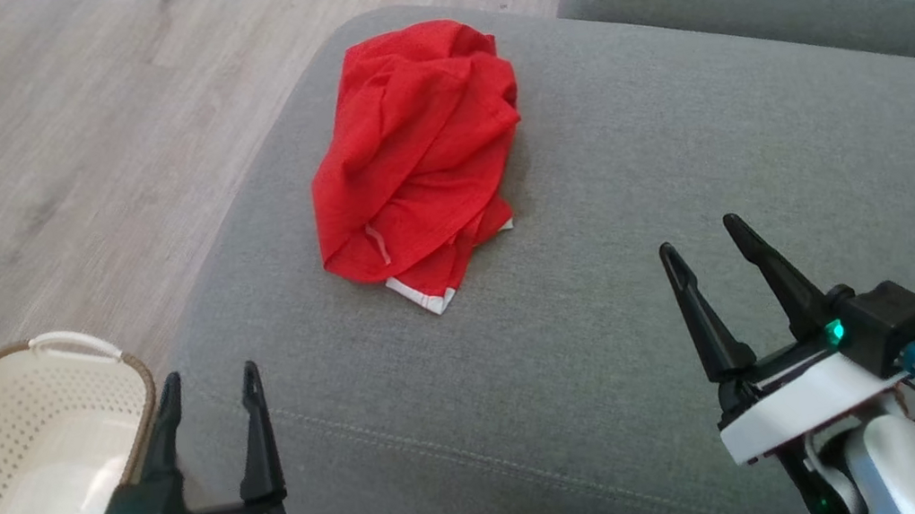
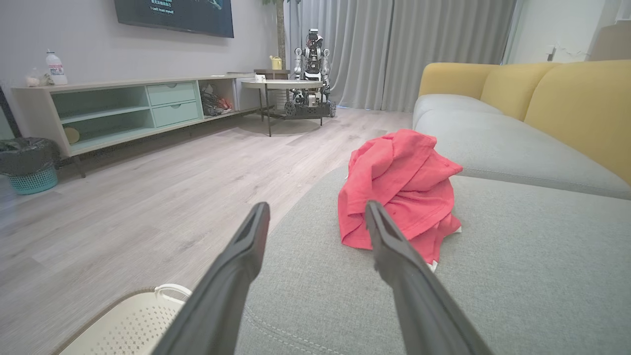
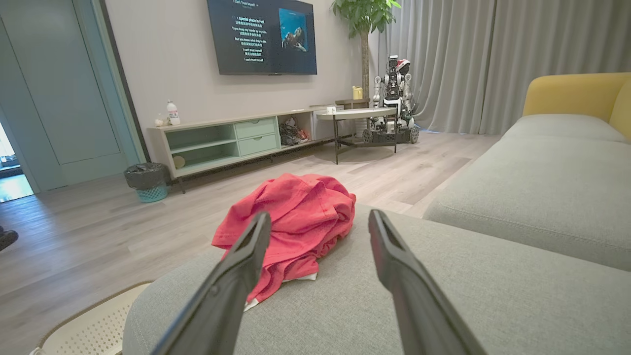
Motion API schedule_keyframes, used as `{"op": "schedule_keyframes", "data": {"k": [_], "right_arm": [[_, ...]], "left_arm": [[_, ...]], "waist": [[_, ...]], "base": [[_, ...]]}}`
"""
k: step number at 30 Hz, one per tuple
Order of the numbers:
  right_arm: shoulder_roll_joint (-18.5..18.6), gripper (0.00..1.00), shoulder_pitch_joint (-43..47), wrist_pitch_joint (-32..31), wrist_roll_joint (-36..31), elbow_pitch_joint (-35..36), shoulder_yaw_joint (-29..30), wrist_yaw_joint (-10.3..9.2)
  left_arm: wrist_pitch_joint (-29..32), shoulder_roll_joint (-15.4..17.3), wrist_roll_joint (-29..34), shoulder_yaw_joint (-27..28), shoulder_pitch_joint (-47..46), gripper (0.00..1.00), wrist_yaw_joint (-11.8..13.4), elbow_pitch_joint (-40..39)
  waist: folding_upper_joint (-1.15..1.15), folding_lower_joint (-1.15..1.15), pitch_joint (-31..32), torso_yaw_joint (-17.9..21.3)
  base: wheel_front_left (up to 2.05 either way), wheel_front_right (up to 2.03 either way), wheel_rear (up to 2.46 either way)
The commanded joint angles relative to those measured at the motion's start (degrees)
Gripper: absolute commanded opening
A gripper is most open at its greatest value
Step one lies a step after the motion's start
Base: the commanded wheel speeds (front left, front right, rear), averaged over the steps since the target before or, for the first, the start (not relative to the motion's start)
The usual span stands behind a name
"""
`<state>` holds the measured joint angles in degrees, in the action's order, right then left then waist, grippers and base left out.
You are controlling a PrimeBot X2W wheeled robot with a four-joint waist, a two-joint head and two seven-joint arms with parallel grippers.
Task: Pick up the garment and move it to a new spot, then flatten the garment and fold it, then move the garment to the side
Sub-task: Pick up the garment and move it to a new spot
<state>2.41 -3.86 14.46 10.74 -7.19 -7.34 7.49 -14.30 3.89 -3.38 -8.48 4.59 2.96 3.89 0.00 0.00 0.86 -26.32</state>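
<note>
Head view puts the crumpled garment (image 1: 418, 163) near the sofa cushion (image 1: 614, 333) edge, well apart from the open left pincer (image 1: 210, 373) and open right pincer (image 1: 697, 234).

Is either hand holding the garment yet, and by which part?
Nothing is held. The left hand and right hand are both open, apart from the red garment, which lies crumpled on the grey cushion.
</note>
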Motion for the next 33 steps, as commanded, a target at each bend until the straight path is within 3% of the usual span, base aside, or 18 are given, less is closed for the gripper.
{"op": "schedule_keyframes", "data": {"k": [1,7,11,19,33], "right_arm": [[0.5,1.0,-1.6,0.5,-0.4,2.4,-0.8,0.0],[0.5,1.0,-2.9,0.5,-2.8,3.5,0.3,0.0],[0.5,1.0,-5.0,0.5,-6.3,4.8,1.7,0.0],[0.5,1.0,-9.2,0.5,-10.7,7.8,3.5,0.0],[0.5,1.0,-12.6,0.5,-12.8,10.9,5.0,0.0]], "left_arm": [[-0.7,-0.2,-0.7,2.6,-3.3,1.0,-0.6,-1.8],[-0.7,-0.2,-2.2,4.7,-7.0,1.0,-2.8,-1.9],[-0.7,-0.1,-7.0,6.5,-13.1,1.0,-6.6,2.4],[4.6,6.9,-9.4,5.2,-31.5,1.0,-9.7,13.5],[14.0,17.3,-16.1,-3.6,-53.2,1.0,-10.4,31.8]], "waist": [[0.0,0.0,-1.2,1.2],[0.0,0.0,-5.7,3.5],[0.0,0.0,-11.6,5.8],[0.0,0.0,-21.3,10.5],[0.0,0.0,-30.5,16.5]], "base": [[0.0,0.0,0.0],[0.0,0.0,0.0],[0.0,0.0,0.0],[0.0,0.0,0.0],[0.0,0.0,0.0]]}}
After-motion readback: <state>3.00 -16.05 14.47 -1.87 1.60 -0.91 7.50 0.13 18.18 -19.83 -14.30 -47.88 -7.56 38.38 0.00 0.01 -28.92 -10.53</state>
